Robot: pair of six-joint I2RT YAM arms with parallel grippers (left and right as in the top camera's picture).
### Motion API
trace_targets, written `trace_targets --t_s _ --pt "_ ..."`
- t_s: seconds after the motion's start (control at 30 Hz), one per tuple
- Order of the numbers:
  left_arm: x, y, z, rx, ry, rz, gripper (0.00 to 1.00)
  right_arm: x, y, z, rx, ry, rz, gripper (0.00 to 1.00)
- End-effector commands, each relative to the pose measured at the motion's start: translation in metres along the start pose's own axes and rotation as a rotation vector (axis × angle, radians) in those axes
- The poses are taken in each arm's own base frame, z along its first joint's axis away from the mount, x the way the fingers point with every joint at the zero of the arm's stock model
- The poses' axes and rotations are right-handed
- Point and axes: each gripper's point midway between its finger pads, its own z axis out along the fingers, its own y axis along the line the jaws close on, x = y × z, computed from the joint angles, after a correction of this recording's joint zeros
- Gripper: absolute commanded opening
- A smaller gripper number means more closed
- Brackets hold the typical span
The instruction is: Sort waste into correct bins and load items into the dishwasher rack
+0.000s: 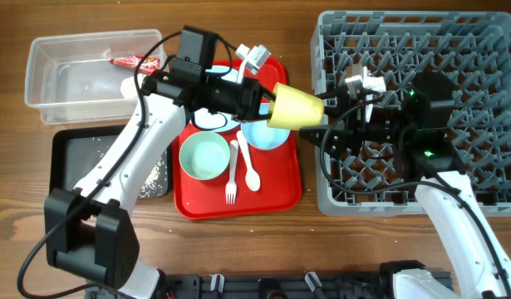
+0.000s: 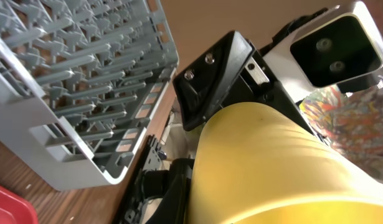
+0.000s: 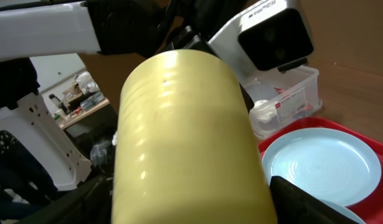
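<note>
Yellow cup [image 1: 298,108] hung on its side in the air, over the gap between red serving tray [image 1: 280,198] and dishwasher rack [image 1: 488,50]. Wide end pointed to left gripper [image 1: 266,103], narrow end to right gripper [image 1: 328,124].

Right wrist view: dark fingers [image 3: 322,199] stood wide apart, one on each side of the cup wall. Could not tell if they were pressing. Left fingers were visible at the cup, and shut. One of the two must have carried it.

Judged a hand-over toward the rack. Done well, the taker closes square on the wall before the giver lets go. The wall looked smooth and tapered, so likely to slide toward the narrow end. The cup should then go mouth down among the pegs.

Below on the tray: pale blue plate [image 3: 322,165], green bowl [image 1: 203,156], fork [image 1: 231,181], spoon [image 1: 250,170].

Farther left: clear tub [image 1: 47,87] holding the red wrapper [image 1: 135,61], and black tray [image 1: 72,162].

Surface was a brown wood table [image 1: 238,241]. Room beyond was dim and cluttered, details unclear.
</note>
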Motion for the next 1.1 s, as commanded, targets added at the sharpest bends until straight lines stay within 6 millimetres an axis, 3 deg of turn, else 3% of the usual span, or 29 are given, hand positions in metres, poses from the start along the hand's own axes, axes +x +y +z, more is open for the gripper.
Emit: trace_targets --t_s 0.0,0.2,0.3,0.33,0.37,0.4,0.47,0.53,0.57,0.63,0.73,0.8,0.97,1.0,1.07 --pt "0.006 -0.008 0.008 0.043 0.037 -0.009 0.04 -0.006 0.005 0.0 -0.033 -0.004 -0.021 0.82" --pt "0.006 -0.008 0.008 0.044 0.038 -0.011 0.04 -0.011 0.006 0.0 -0.034 -0.014 -0.06 0.82" --pt "0.006 -0.008 0.008 0.044 0.038 -0.01 0.04 -0.012 0.006 0.0 -0.034 -0.016 -0.069 0.65" --pt "0.006 -0.008 0.008 0.044 0.038 -0.01 0.05 -0.012 0.006 0.0 -0.034 -0.016 -0.069 0.64" --pt "0.006 -0.008 0.008 0.039 0.035 -0.009 0.15 -0.012 0.006 0.0 -0.034 -0.016 -0.069 0.63" --pt "0.004 -0.003 0.007 0.013 0.023 -0.01 0.39 -0.012 0.006 0.0 -0.034 -0.016 -0.067 0.57" --pt "-0.008 0.026 0.001 -0.144 -0.048 -0.021 0.48 -0.01 0.003 0.0 -0.016 -0.013 -0.051 0.53" --pt "-0.02 0.079 -0.027 -0.439 -0.161 -0.084 0.57 0.0 -0.024 -0.001 0.133 0.0 0.038 0.49" --pt "-0.023 0.107 -0.055 -0.605 -0.222 -0.132 0.64 0.018 -0.055 -0.009 0.327 0.041 0.111 0.48" --pt "-0.02 0.13 -0.095 -0.772 -0.277 -0.178 0.69 0.038 -0.08 -0.028 0.525 0.094 0.18 0.48" --pt "-0.002 0.144 -0.153 -1.003 -0.334 -0.251 0.72 0.034 -0.082 -0.062 0.697 0.111 0.236 0.43" --pt "0.012 0.141 -0.181 -1.094 -0.364 -0.298 0.73 0.026 -0.072 -0.109 0.909 0.159 0.339 0.38" --pt "0.017 0.137 -0.186 -1.1 -0.365 -0.312 0.73 0.031 -0.052 -0.191 1.283 0.315 0.524 0.37" --pt "0.017 0.137 -0.186 -1.1 -0.365 -0.313 0.73 0.04 -0.051 -0.211 1.36 0.351 0.597 0.37" --pt "0.017 0.137 -0.186 -1.1 -0.365 -0.312 0.74 0.06 -0.054 -0.228 1.409 0.408 0.708 0.38"
